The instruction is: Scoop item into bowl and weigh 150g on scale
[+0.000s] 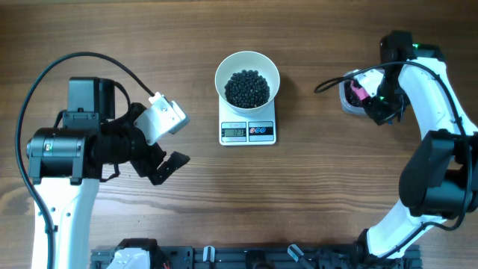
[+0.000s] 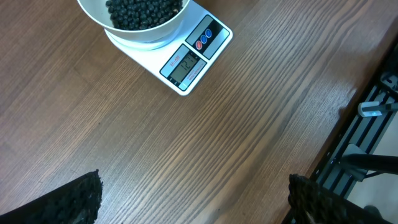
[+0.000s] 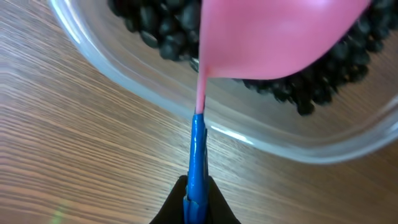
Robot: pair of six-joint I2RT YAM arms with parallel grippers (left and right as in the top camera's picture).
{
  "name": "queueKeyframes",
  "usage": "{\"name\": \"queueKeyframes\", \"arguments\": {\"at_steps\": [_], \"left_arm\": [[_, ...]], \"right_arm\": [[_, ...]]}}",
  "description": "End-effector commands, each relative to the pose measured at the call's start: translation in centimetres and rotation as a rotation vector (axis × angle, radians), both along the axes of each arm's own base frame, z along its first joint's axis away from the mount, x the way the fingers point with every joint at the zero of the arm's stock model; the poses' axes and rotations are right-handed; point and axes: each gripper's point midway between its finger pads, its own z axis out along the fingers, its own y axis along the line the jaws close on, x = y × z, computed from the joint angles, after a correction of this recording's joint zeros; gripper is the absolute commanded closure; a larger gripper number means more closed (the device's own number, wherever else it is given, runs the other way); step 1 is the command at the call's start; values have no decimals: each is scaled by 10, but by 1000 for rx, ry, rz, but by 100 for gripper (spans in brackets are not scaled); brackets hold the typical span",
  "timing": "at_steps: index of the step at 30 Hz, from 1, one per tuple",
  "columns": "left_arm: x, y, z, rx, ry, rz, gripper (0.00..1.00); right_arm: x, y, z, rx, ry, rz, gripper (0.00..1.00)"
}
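Left arm sits at 9 o'clock, wrist tilted down, its left gripper (image 1: 166,166) spread wide over the table (image 1: 314,187). At 3 o'clock the right gripper (image 3: 196,208) pinches the scoop (image 3: 273,37) handle above the tub (image 3: 118,78) of beans (image 3: 155,28). More beans fill the bowl (image 1: 223,73) on the scale (image 1: 248,132), centre-top.

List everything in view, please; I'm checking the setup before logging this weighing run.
bowl: one, white, on the scale
beads: many, black, heaped in the bowl, more in the tub
scale: one, white, mid-table
tub: one, clear, table's right side
scoop: one, pink with blue handle, at the tub
table: one, brown wood, under everything
rail: one, black, table's near edge
left gripper: one, black, open over bare table
right gripper: one, black, shut on the scoop's handle
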Motion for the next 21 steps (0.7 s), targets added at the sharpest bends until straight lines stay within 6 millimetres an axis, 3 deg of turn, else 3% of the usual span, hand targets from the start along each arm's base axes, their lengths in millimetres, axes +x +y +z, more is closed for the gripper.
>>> {"name": "queueKeyframes", "arguments": {"at_steps": [1, 10, 15, 21], "left_arm": [[2, 1, 8, -4, -36, -8, 0], [2, 1, 8, -4, -36, -8, 0], [2, 1, 8, -4, -36, -8, 0], [2, 1, 8, -4, -36, -8, 0]], "right_arm": [[-1, 15, -8, 90, 19, 22, 96], [-10, 42, -7, 262, 46, -8, 96], [-16, 39, -4, 348, 56, -79, 96], [-9, 36, 5, 555, -9, -215, 96]]}}
